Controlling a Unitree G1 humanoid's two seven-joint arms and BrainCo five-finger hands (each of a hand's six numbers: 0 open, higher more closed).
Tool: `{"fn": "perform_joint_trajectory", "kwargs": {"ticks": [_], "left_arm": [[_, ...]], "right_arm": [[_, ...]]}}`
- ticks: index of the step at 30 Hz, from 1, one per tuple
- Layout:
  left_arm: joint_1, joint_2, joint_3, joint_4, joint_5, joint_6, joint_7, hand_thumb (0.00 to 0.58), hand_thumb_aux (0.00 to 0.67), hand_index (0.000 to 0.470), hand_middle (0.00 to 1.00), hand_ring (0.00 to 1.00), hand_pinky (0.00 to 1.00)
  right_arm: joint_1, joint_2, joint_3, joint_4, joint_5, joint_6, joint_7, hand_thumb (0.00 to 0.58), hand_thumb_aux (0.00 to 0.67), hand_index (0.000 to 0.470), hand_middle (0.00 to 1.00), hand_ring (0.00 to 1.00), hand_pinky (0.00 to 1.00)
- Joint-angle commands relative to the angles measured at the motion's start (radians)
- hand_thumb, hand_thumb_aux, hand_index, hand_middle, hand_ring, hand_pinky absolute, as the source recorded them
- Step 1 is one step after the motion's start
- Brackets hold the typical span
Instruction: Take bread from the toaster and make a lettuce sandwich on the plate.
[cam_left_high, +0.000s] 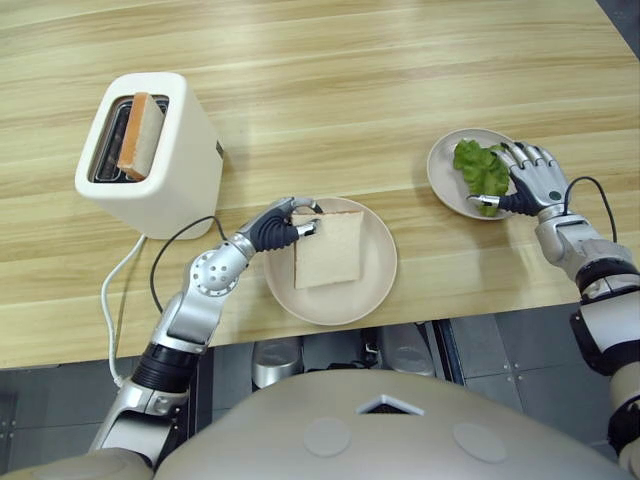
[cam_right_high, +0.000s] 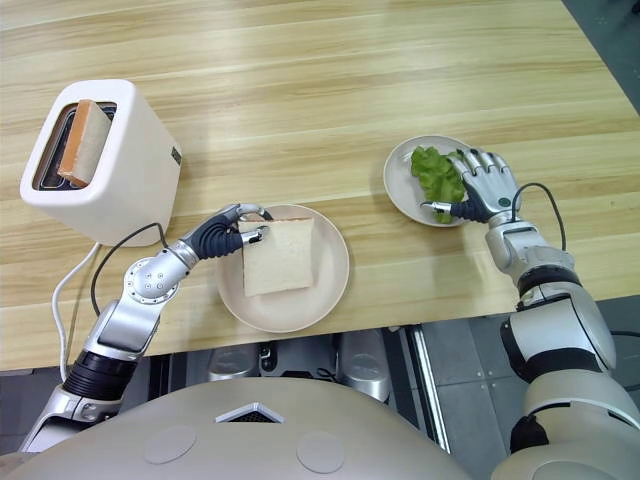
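Note:
A white toaster stands at the left with one bread slice upright in a slot. In front of me lies a beige plate with a second bread slice held just above it. My left hand is above the plate's left rim, its fingers curled on the slice's upper left corner. At the right, a smaller plate holds green lettuce. My right hand lies over that plate's right side with fingers spread, the thumb above the lettuce's lower end.
The toaster's white cord runs down over the wooden table's near edge. Bare tabletop stretches behind both plates.

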Motion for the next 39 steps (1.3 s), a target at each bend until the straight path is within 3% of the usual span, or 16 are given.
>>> {"fn": "perform_joint_trajectory", "kwargs": {"ticks": [1, 8, 9, 10, 12, 13, 14, 24, 31, 32, 33, 39], "left_arm": [[0.014, 0.038, -0.022, -0.003, 0.097, 0.006, 0.016, 0.0, 0.0, 0.0, 0.0, 0.0, 0.0], [-0.014, 0.047, 0.0, 0.015, 0.173, -0.006, 0.079, 0.0, 0.0, 0.0, 0.0, 0.0, 0.0], [-0.018, 0.044, 0.009, 0.014, 0.171, -0.004, 0.085, 0.0, 0.0, 0.0, 0.0, 0.0, 0.0], [-0.021, 0.044, 0.016, 0.013, 0.168, -0.005, 0.089, 0.0, 0.0, 0.0, 0.0, 0.0, 0.0], [-0.025, 0.043, 0.022, 0.015, 0.166, -0.008, 0.095, 0.0, 0.0, 0.0, 0.0, 0.0, 0.0], [-0.026, 0.042, 0.024, 0.018, 0.166, -0.009, 0.098, 0.0, 0.0, 0.0, 0.0, 0.0, 0.0], [-0.026, 0.042, 0.025, 0.019, 0.167, -0.009, 0.101, 0.0, 0.0, 0.0, 0.0, 0.0, 0.0], [-0.027, 0.024, 0.028, 0.041, 0.152, -0.023, 0.115, 0.0, 0.0, 0.0, 0.0, 0.0, 0.0], [-0.042, 0.02, 0.077, 0.005, 0.127, -0.03, 0.14, 0.0, 0.0, 0.0, 0.0, 0.0, 0.0], [-0.046, 0.022, 0.092, -0.011, 0.123, -0.029, 0.144, 0.0, 0.0, 0.0, 0.0, 0.0, 0.0], [-0.053, 0.024, 0.112, -0.029, 0.117, -0.029, 0.15, 0.0, 0.0, 0.0, 0.0, 0.0, 0.0], [-0.098, 0.042, 0.267, -0.162, 0.071, -0.031, 0.179, 0.0, 0.0, 0.0, 0.0, 0.0, 0.0]], "right_arm": [[-0.022, 0.019, 0.023, 0.024, 0.03, 0.028, 0.085, 0.096, 0.058, 0.04, 0.0, 0.0, 0.0], [-0.048, 0.032, 0.048, 0.023, 0.046, 0.038, 0.11, 0.187, 0.118, 0.081, 0.0, 0.0, 0.0], [-0.051, 0.032, 0.052, 0.022, 0.047, 0.036, 0.105, 0.258, 0.171, 0.117, 0.0, 0.0, 0.0], [-0.055, 0.031, 0.055, 0.019, 0.049, 0.032, 0.096, 0.445, 0.347, 0.238, 0.0, 0.0, 0.0], [-0.059, 0.028, 0.06, 0.015, 0.053, 0.025, 0.077, 0.5, 0.42, 0.289, 0.0, 0.0, 0.0], [-0.062, 0.027, 0.061, 0.013, 0.057, 0.018, 0.064, 0.5, 0.42, 0.289, 0.0, 0.0, 0.0], [-0.063, 0.026, 0.062, 0.011, 0.06, 0.013, 0.053, 0.58, 0.67, 0.46, 0.0, 0.0, 0.0], [-0.083, 0.011, 0.08, -0.019, 0.058, -0.045, -0.092, 0.58, 0.67, 0.46, 0.0, 0.0, 0.0], [-0.103, -0.013, 0.067, -0.101, 0.073, -0.185, -0.184, 0.58, 0.67, 0.46, 0.0, 0.0, 0.0], [-0.101, -0.015, 0.063, -0.123, 0.077, -0.211, -0.193, 0.58, 0.67, 0.46, 0.4, 0.4, 0.4], [-0.096, -0.015, 0.059, -0.153, 0.083, -0.241, -0.2, 0.58, 0.67, 0.46, 1.0, 1.0, 1.0], [-0.026, -0.002, 0.037, -0.435, 0.116, -0.362, -0.173, 0.58, 0.67, 0.46, 1.0, 1.0, 1.0]]}}
